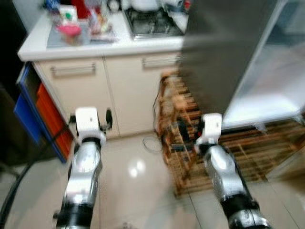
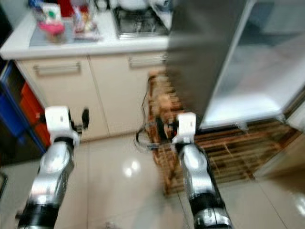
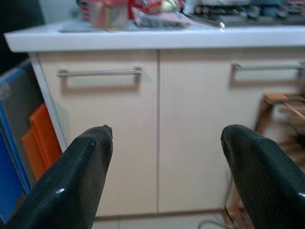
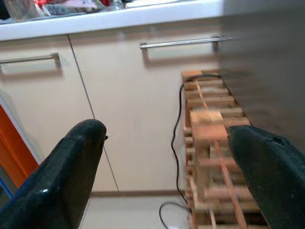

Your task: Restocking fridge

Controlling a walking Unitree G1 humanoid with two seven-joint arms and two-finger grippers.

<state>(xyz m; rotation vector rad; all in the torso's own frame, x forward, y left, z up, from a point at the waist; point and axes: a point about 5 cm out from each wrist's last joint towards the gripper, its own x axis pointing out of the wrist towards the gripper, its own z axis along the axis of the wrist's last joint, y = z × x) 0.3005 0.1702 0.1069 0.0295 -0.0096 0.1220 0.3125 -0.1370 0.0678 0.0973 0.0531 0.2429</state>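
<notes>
You have both arms raised over the tiled floor, left pincer and right pincer each spread wide and empty, with the open fridge at two o'clock above a wooden pallet, the cluttered surface at eleven.

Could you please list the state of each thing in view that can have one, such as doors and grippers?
fridge door: swung open, inside of the fridge showing.
left cabinet door: closed.
right cabinet door: closed.
left gripper: open, holding nothing, facing the cabinet.
right gripper: open, holding nothing, facing the wooden pallet.
</notes>
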